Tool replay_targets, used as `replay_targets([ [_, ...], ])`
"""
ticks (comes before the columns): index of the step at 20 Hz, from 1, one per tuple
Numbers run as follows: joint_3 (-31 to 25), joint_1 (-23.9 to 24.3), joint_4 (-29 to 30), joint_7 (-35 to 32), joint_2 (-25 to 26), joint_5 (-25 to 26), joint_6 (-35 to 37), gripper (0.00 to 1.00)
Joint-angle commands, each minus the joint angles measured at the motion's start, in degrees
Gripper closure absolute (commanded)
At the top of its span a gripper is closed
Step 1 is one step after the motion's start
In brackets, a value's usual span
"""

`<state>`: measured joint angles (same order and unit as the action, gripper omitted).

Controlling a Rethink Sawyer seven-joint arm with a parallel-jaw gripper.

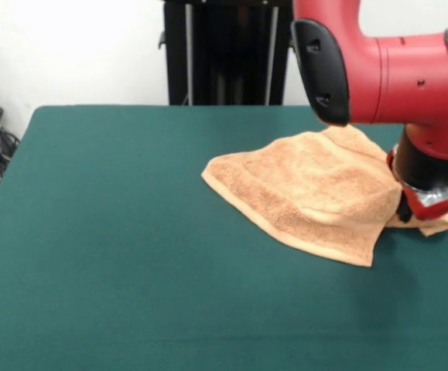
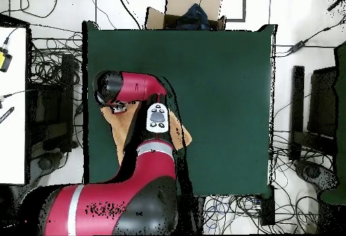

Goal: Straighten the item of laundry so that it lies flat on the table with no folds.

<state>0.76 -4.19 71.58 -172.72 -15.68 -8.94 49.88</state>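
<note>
Currently the arm [image 1: 386, 73] enters the front view from the top right, red shell with a black panel, and bends down at the right edge. The gripper [image 1: 423, 202] sits low at the right side of the frame, its red-and-black end right at the towel's right-hand corner. Fingertips are hidden behind the wrist housing and the cloth, so I cannot tell whether it's closed on nothing or pinching fabric.

The towel [image 1: 316, 189], orange-tan terry, lies on the table [image 1: 115, 247] right of centre in the front view, upper-middle of the green surface. It isn't flat: bunched, with a fold running across the middle and one layer lapped over another along the lower right. The lower-left hem forms a straight diagonal edge with a visible band. A small flap pokes out under the gripper at the far right. The back corner of the cloth is hidden behind the arm.

In the overhead view the towel [image 2: 121, 135] sits in the left part of the green top, mostly covered by the arm [image 2: 128, 88]; only tan patches show left of and right of the wrist. Gripper itself is partly visible from above.

Left half of the table in the front view is bare green felt.
</note>
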Motion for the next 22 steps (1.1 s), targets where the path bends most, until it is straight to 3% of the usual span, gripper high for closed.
replay_targets([
  [1, 4.6, -1.0, 0.3, -4.9, 1.4, 4.0, -3.1, 1.0],
  [10, 6.2, -1.4, 0.1, -3.6, -0.1, 3.0, -3.2, 1.0],
  [16, 5.7, -2.5, 2.8, -5.5, -1.3, 2.5, -12.1, 1.0],
  [22, 6.5, -3.9, 3.5, -5.9, -1.8, 1.5, -12.2, 1.0],
])
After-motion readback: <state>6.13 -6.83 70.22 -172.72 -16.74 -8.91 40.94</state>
